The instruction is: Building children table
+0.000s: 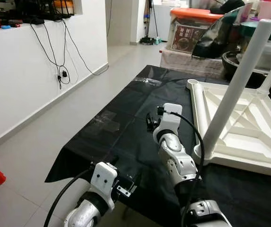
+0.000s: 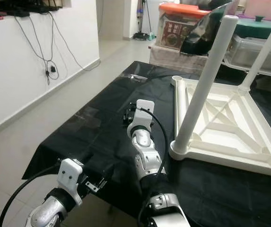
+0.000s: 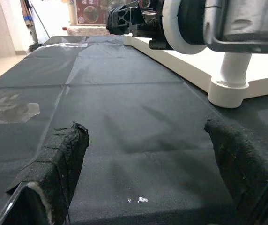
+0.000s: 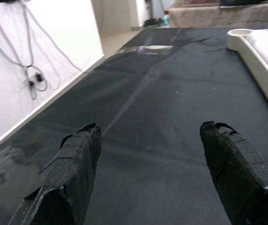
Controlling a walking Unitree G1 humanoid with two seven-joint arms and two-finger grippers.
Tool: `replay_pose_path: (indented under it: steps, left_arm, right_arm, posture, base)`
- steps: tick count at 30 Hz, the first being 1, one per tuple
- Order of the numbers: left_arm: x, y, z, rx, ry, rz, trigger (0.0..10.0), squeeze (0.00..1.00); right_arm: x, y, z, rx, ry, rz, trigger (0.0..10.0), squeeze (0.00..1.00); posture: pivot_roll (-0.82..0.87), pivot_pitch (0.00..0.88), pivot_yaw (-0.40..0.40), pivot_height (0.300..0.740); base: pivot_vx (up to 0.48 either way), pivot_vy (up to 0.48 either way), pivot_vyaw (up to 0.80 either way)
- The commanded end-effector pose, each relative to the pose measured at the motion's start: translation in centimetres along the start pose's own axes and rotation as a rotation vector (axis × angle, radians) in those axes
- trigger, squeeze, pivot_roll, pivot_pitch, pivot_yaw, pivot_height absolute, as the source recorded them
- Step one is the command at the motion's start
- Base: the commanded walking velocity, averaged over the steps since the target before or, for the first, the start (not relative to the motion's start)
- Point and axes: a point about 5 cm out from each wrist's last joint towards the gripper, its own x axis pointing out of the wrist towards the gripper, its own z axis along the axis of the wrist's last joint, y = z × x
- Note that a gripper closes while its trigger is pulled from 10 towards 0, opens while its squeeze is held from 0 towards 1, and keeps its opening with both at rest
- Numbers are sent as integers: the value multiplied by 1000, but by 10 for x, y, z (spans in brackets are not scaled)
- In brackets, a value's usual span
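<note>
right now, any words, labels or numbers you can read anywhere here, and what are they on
None can be read for certain.
Red-brown printed panel on the box under the orange lid: pale characters, too small and blurred to read.
White children's table, upside down on the black sheet: no lettering to be seen.
Left gripper and right gripper, both open over the sheet: no markings to be seen.

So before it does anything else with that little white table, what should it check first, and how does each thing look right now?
1. Left gripper open and holding nothing: ok.
2. Right gripper open and holding nothing: ok.
3. Upside-down white table top lying flat on the black sheet: ok.
4. Near table leg standing in its corner socket: ok; whether it is fully seated, cannot tell.
5. Far corner socket holds a leg: not ok, open.
6. Spare leg within reach: cannot tell.
</note>
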Motion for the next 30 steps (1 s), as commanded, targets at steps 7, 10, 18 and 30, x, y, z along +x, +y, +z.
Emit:
replay_pose_path:
  steps: [7, 10, 18, 30]
  left_arm:
    - [-1, -3, 1, -6, 11, -5, 10000, 0]
    - [4, 4, 6, -3, 3, 31, 10000, 0]
    - [16, 22, 14, 31, -8, 124, 10000, 0]
    - [17, 10, 15, 18, -2, 135, 10000, 0]
  right_arm:
    - [22, -22, 5, 19, 38, -185, 10000, 0]
    - [27, -26, 13, -12, 12, -177, 10000, 0]
    - [29, -19, 34, -46, -92, -81, 10000, 0]
    - [30, -49, 45, -108, -163, -382, 10000, 0]
  posture:
    - [191, 0, -72, 740]
    - [187, 0, -66, 740]
    - [169, 0, -40, 740]
    - [172, 0, -39, 740]
  base:
    - [0, 0, 0]
    - [0, 0, 0]
    - [0, 0, 0]
    - [0, 0, 0]
